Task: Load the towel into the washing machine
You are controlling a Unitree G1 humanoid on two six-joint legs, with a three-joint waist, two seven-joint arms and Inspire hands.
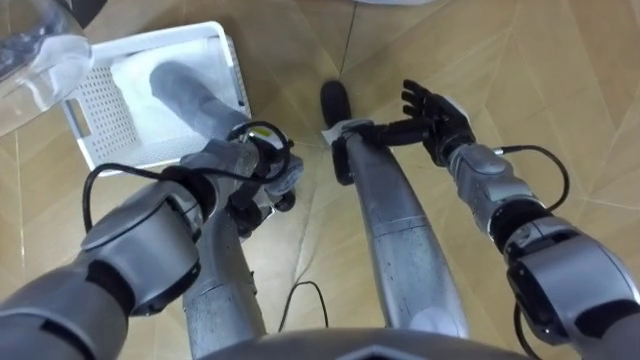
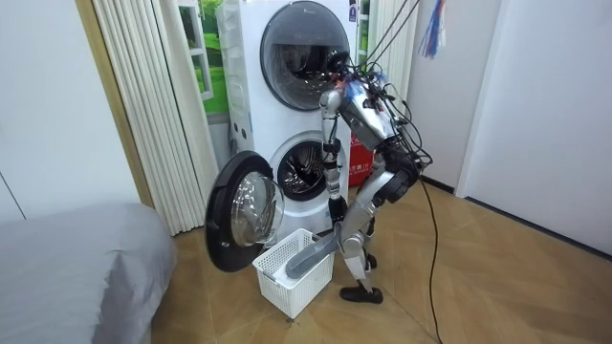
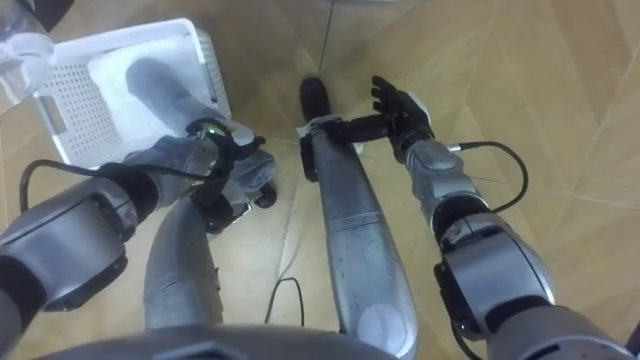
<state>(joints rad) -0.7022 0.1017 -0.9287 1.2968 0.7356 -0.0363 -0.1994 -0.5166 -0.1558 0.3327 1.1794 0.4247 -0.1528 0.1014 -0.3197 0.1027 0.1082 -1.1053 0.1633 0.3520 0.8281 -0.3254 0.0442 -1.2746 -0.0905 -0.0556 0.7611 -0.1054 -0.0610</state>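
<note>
A white laundry basket (image 1: 100, 130) stands on the floor at my front left, with a pale towel (image 1: 130, 72) lying in it. A grey towel reaches into the basket over the pale one. Just short of the basket's near edge hangs my left hand (image 1: 255, 170), fingers curled, the grey towel held in them. Off to the right my right hand (image 1: 437, 115) is open above bare floor, fingers spread. In the room view I stand bent forward before the washing machine (image 2: 304, 170), whose lower door (image 2: 244, 205) is swung open beside the basket (image 2: 292, 277).
The open door's clear glass (image 1: 40, 55) juts in over the basket's far left corner. A second machine (image 2: 306, 43) is stacked on top, door closed. A grey bed (image 2: 67, 268) fills the room view's left. Wooden floor (image 1: 560, 80) lies open to my right.
</note>
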